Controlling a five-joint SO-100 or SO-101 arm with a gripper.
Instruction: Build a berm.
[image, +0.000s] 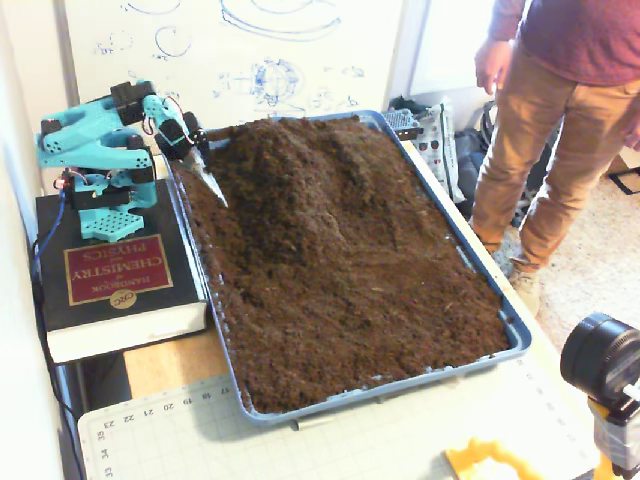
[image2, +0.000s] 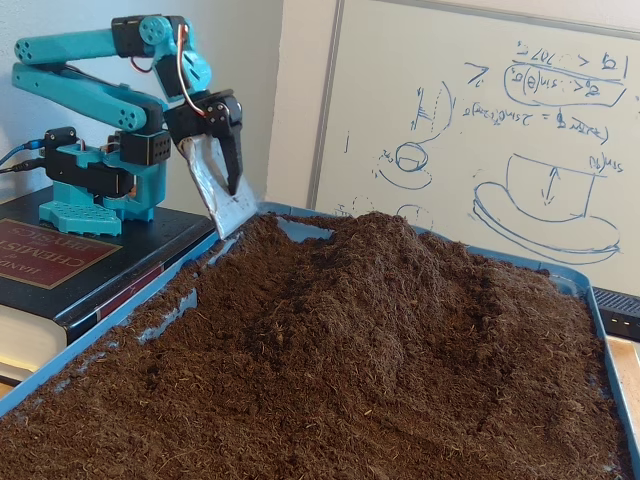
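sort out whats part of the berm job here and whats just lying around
Job:
- berm, the raised mound at the tray's far end
- blue tray of soil
- gripper with its metal scoop blade

Lying about:
- chemistry book under the arm's base
- whiteboard
- cutting mat
- person standing

We saw the teal arm folded low on a thick chemistry handbook, its gripper carrying a flat silvery scoop blade that pointed down at the left rim of the blue tray. Just right of the blade, the berm rose as a rounded mound at the tray's far end; nearer the camera than the blade, the soil lay flatter. Whether the blade tip touched soil, we could not tell. Well beyond the tray from the blade stood a person in tan trousers. A whiteboard stood behind the blade.
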